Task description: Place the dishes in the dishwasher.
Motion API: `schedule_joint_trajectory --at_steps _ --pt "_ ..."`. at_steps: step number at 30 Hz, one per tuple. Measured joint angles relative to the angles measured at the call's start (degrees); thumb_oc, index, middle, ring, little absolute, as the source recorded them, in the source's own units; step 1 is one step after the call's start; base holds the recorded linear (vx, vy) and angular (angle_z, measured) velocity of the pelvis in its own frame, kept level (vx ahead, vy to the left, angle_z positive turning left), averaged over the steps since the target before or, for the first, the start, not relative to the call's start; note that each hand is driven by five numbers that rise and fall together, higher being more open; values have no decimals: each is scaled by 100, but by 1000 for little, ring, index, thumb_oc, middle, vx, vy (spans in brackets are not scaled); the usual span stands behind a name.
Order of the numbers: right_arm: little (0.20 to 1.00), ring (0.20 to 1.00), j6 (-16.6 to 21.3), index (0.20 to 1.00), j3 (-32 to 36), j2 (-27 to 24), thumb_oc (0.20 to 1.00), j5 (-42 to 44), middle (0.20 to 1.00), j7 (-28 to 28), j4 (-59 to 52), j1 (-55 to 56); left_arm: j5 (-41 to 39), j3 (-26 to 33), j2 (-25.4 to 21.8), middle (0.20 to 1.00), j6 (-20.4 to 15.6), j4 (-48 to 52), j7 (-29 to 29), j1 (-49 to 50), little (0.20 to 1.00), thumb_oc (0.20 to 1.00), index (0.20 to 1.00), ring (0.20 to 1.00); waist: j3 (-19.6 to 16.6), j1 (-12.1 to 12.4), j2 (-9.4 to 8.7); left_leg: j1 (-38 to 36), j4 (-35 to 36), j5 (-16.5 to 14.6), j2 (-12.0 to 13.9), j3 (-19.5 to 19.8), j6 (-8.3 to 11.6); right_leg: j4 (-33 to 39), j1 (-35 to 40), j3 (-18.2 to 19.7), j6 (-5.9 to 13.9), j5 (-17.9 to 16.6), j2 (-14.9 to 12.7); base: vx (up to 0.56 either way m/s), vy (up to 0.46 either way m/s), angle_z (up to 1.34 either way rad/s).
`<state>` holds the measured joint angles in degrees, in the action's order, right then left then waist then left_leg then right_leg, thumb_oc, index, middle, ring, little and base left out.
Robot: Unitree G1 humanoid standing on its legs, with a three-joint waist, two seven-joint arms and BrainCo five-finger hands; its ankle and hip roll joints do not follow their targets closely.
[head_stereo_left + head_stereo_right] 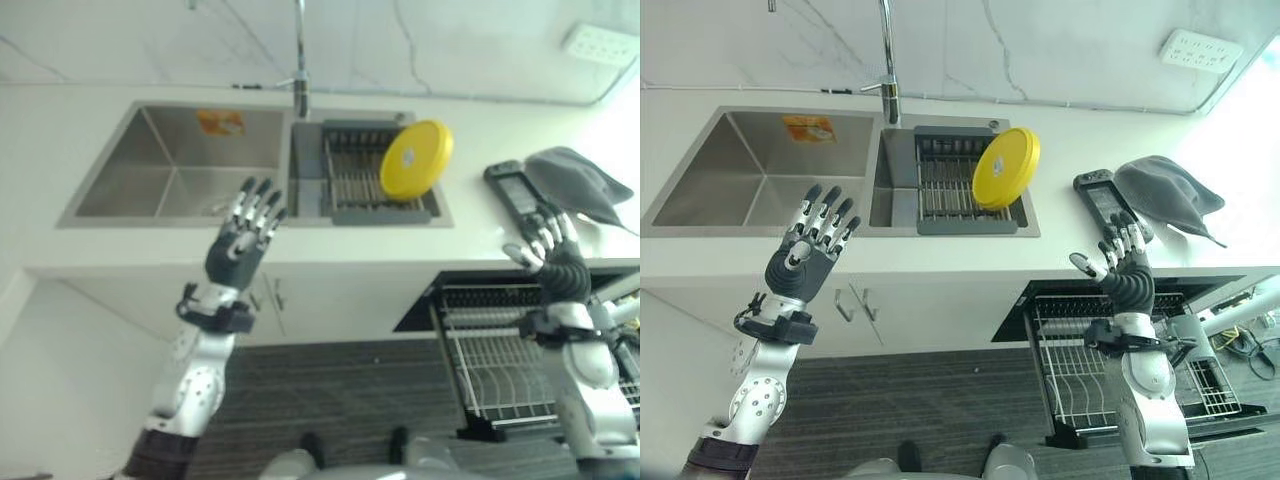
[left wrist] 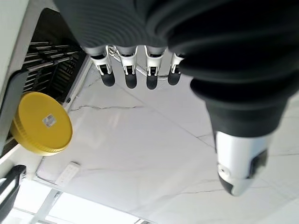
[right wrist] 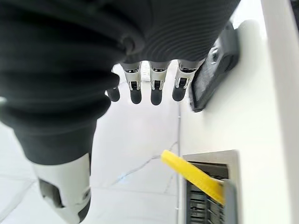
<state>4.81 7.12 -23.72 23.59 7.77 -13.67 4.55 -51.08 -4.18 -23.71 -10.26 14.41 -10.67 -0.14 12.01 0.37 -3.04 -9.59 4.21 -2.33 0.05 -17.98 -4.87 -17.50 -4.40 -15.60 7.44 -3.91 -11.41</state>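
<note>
A yellow plate point(image 1: 416, 158) stands on edge in the dark drying rack point(image 1: 350, 180) in the sink's right basin; it also shows as the yellow plate point(image 2: 42, 123) in the left wrist view. The dishwasher's wire rack point(image 1: 1080, 360) is pulled out below the counter at the right. My left hand point(image 1: 243, 232) is raised in front of the counter edge, below the sink, fingers straight and empty. My right hand point(image 1: 1124, 262) is held up over the pulled-out rack near the counter edge, fingers straight, holding nothing.
A steel sink point(image 1: 170, 165) with a tap point(image 1: 299, 60) lies in the white counter. A dark handheld device point(image 1: 1100, 197) and a grey cloth point(image 1: 1170, 190) lie on the counter at the right. A wall socket point(image 1: 1200, 48) is at the back.
</note>
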Motion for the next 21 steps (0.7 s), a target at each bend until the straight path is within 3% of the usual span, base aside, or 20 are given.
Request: schedule_joint_trajectory --at_steps 2,4,6,8,9,11,15,21 --pt "1000 1000 -4 1000 9 -202 1000 3 1000 -2 13 145 -3 54 20 1000 6 68 26 -2 1000 1000 1000 1000 5 -42 -18 -26 7 -22 14 36 16 -103 -62 240 -6 420 331 139 -48 -1" --pt "1000 1000 53 1000 92 -295 1000 5 1000 -37 14 315 -3 108 52 1000 0 63 29 11 1000 1000 1000 1000 -12 -105 -59 -9 14 -34 -5 155 33 315 -60 425 -74 541 616 98 -105 19" --pt "1000 1000 157 1000 183 -302 1000 6 1000 -53 21 451 -3 155 96 1000 -18 61 13 34 1000 1000 1000 1000 -37 -278 -101 25 -53 -47 -50 272 61 1089 -68 596 -6 349 685 106 -131 45" --pt "1000 1000 214 1000 166 -299 1000 12 1000 -49 48 507 -2 144 133 1000 -30 72 -56 184 1000 1000 1000 1000 -75 -412 -151 -112 -56 -68 -142 483 163 1389 97 763 -43 -183 503 99 -169 48" --pt "1000 1000 211 1000 156 -310 1000 21 1000 -28 105 474 -2 116 202 1000 -45 71 -63 282 1000 1000 1000 1000 -94 -407 -116 -180 -55 -93 -100 535 241 1617 318 753 -263 -195 565 71 -135 21" --pt "1000 1000 204 1000 34 -321 1000 24 1000 92 151 185 5 -100 284 1000 -103 134 -63 254 1000 1000 1000 1000 -158 -341 22 -201 -36 -84 43 629 388 2134 563 668 -471 -437 797 88 -98 6" --pt "1000 1000 162 1000 -217 -307 1000 13 1000 171 128 -276 54 -264 358 1000 -111 146 -18 154 1000 1000 1000 1000 -206 -293 122 -275 74 -25 288 653 566 2252 661 670 -571 -425 1068 81 -73 -6" --pt "1000 1000 -60 1000 -213 -319 1000 4 1000 116 139 -269 58 -245 352 1000 -172 146 48 179 1000 1000 1000 1000 -301 -301 286 -247 111 -11 305 661 585 2252 642 675 -573 -358 1048 39 -65 1"
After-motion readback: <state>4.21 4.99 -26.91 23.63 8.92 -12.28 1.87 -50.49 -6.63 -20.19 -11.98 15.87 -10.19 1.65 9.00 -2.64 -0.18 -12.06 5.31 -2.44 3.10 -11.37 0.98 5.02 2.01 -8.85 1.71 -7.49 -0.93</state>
